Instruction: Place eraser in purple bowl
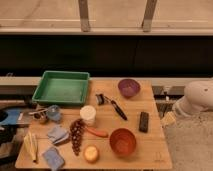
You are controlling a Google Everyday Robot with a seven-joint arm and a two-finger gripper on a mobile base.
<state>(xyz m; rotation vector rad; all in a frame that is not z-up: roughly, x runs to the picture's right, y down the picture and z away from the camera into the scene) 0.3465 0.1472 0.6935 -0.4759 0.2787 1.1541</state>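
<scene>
The eraser (144, 121), a small flat black block, lies on the wooden table (157, 150) right of centre. The purple bowl (129, 87) stands at the table's far edge, behind the eraser and slightly to its left. The bowl looks empty. My white arm (198, 97) comes in from the right. My gripper (168, 119) hangs just off the table's right edge, level with the eraser and a short way to its right, touching nothing.
An orange-red bowl (122, 141) stands in front of the eraser. A black-handled utensil (116, 107) lies to the eraser's left. Further left are a white cup (88, 114), grapes (76, 135), a carrot (98, 132), blue cloths (57, 134) and a green tray (62, 87).
</scene>
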